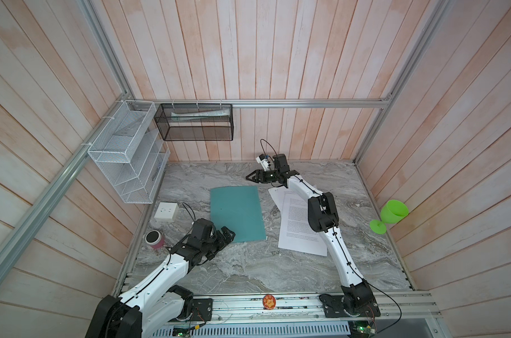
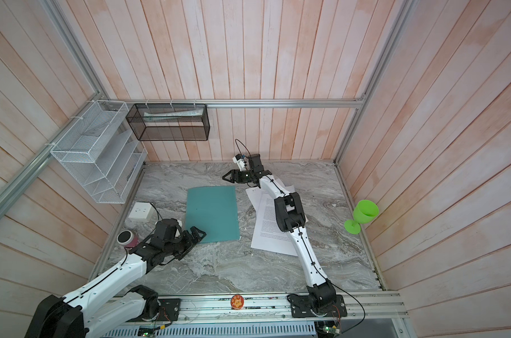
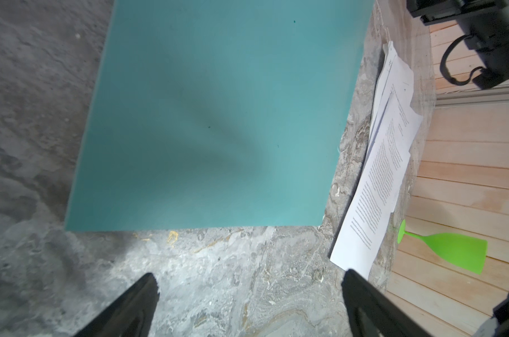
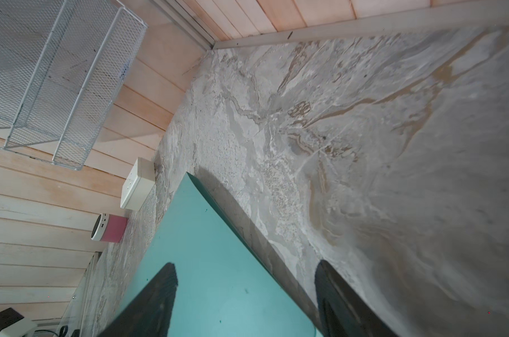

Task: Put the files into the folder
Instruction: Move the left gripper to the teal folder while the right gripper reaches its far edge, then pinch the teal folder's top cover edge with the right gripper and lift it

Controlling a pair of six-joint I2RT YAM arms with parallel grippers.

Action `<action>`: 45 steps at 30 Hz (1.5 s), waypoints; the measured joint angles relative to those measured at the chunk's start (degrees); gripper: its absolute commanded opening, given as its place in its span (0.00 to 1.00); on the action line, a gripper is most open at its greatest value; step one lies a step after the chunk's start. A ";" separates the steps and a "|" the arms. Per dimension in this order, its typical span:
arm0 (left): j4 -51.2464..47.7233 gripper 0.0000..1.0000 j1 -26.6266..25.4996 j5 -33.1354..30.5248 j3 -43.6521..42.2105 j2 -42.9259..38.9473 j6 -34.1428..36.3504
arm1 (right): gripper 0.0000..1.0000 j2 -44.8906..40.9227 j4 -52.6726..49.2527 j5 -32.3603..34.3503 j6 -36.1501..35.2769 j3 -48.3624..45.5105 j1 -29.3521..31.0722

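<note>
Folder (image 1: 236,213) lies closed and flat mid-counter (image 1: 248,272); files (image 1: 295,222) are fanned just right of it. Left tool (image 1: 230,235) spread, empty, by its near edge. Right tool (image 1: 249,177) spread, empty, over its far edge.

The right arm (image 1: 321,213) covers the files (image 1: 295,222) (partly).

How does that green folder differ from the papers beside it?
The folder is plain teal; the papers are white with black print. The folder is one neat rectangle; the papers are several sheets fanned askew. Both lie flat on the marble table.
</note>
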 measured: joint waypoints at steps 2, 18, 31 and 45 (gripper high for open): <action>0.57 1.00 0.00 0.00 -0.09 1.14 -0.07 | 0.73 0.31 -0.02 -0.37 0.22 0.22 0.35; 8.11 1.00 1.11 -2.89 -2.12 5.97 -0.26 | 0.72 3.15 -2.99 -3.28 -1.60 2.23 0.48; 13.55 0.98 4.52 -5.27 -5.29 4.59 -1.62 | 0.65 -4.83 -1.86 -6.40 -5.53 -12.85 0.94; 28.44 0.81 5.05 -4.76 -15.54 -0.15 -11.15 | 0.62 -12.22 4.37 -6.12 -4.79 -27.41 1.18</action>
